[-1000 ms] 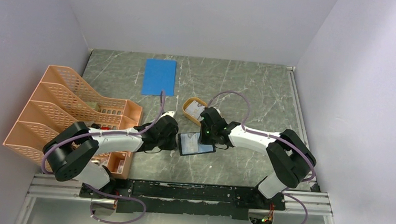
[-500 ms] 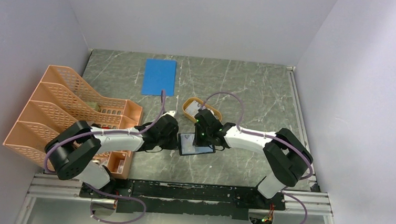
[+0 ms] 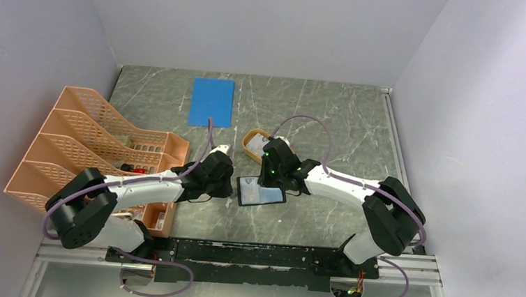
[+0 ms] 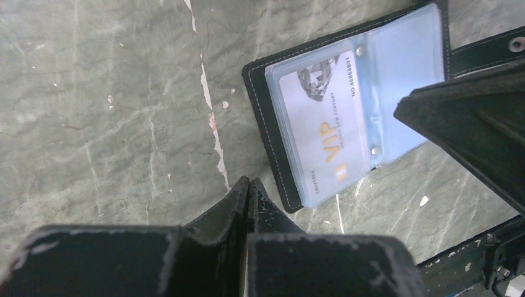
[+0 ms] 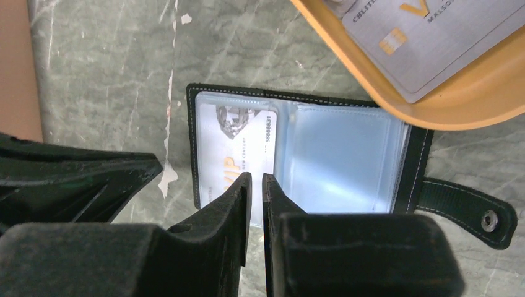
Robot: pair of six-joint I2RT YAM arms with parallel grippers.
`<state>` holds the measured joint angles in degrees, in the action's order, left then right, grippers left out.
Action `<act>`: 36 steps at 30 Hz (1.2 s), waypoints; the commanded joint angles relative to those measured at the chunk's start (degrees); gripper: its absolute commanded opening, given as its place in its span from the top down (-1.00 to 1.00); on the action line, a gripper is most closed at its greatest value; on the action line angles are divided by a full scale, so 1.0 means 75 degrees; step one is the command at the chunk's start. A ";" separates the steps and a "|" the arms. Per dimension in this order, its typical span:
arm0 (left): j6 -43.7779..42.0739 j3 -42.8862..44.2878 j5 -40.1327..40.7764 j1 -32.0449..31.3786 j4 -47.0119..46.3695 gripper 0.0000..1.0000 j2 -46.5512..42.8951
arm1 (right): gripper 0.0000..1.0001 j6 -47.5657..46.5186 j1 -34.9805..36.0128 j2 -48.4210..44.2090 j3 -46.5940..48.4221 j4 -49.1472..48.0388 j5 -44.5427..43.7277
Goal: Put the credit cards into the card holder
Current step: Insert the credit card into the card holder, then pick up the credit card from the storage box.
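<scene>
Stitched black card holder (image 5: pixel 337 148), glossy-pocketed rectangle — veined stone table (image 5: pixel 93 80)

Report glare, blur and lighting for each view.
Top view: even light, wallet too small to read any print. Left wrist: card lettering sharp, close foreground dark and soft. Right wrist: pale glare across the wallet's empty clear pocket.

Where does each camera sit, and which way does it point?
Top: above and behind, looking down at the table; left arm and right arm show.
Left wrist: on that arm, looks down past the shut left tool at the wallet.
Right wrist: on that arm, looks down past the barely parted right tool at wallet and tray.
Shared: the wallet.
</scene>
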<state>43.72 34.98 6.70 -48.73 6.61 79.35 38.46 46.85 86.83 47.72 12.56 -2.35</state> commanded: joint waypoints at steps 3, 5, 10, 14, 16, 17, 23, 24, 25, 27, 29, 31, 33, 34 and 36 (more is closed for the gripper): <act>-0.0141 0.0115 0.0206 0.0029 0.0248 0.90 -0.0143 | 0.68 -0.0112 -0.0086 0.0366 0.0227 0.0021 0.0039; -0.0143 0.0092 0.0153 0.0035 0.0170 0.90 -0.0087 | 0.68 -0.0102 -0.0083 0.0527 0.0206 -0.0051 0.0071; -0.0215 0.0170 0.0103 0.0034 0.0114 0.90 0.0074 | 0.68 -0.0045 -0.0083 0.0776 0.0065 -0.0182 0.0128; -0.0176 0.0113 0.0078 0.0035 0.0078 0.90 0.0019 | 0.68 0.0071 -0.0060 0.0756 -0.0079 -0.0372 0.0266; -0.0183 0.0100 0.0116 0.0029 0.0150 0.90 -0.0111 | 0.67 0.0117 -0.0057 0.0647 -0.0075 -0.0322 0.0266; -0.0208 0.0129 0.0148 0.0029 0.0279 0.90 -0.0159 | 0.67 0.0133 -0.0059 0.0535 -0.0030 -0.0226 0.0212; -0.0447 0.0392 0.0433 0.0029 0.1011 0.87 -0.1164 | 0.53 -0.0181 -0.0071 -0.1200 0.0394 0.0523 -0.0959; -0.0516 0.0428 0.0471 0.0029 0.1051 0.81 -0.1449 | 0.45 -0.0337 -0.0072 -0.1568 0.0432 0.0516 -0.1185; -0.0603 0.0474 0.0522 0.0029 0.1087 0.72 -0.1719 | 0.32 -0.0460 -0.0081 -0.1934 0.0452 0.0480 -0.1387; -0.0841 0.0670 0.0575 0.0034 0.1141 0.47 -0.2221 | -0.02 -0.0694 -0.0088 -0.2543 0.0449 0.0293 -0.1819; -0.1033 0.0858 0.0689 0.0035 0.1178 0.21 -0.2647 | -0.21 -0.0704 -0.0100 -0.2882 0.0403 0.0078 -0.2353; -0.1152 0.1060 0.0873 0.0033 0.1235 0.07 -0.2957 | -0.34 -0.0490 -0.0149 -0.3038 0.0270 -0.0314 -0.2707; -0.1186 0.1224 0.1152 0.0035 0.1297 0.00 -0.3140 | -0.40 -0.0145 -0.0292 -0.3069 0.0111 -0.0705 -0.2665; -0.1204 0.1250 0.1286 0.0034 0.1272 -0.03 -0.3220 | -0.40 0.0007 -0.0512 -0.3012 0.0101 -0.0825 -0.2409; -0.1243 0.1115 0.1551 0.0030 0.1044 -0.07 -0.3404 | -0.39 0.0288 -0.0951 -0.2746 0.0111 -0.1002 -0.1791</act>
<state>36.67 43.20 12.93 -48.73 14.74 55.77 36.60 44.27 63.48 49.95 9.04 -17.45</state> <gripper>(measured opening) 0.515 0.698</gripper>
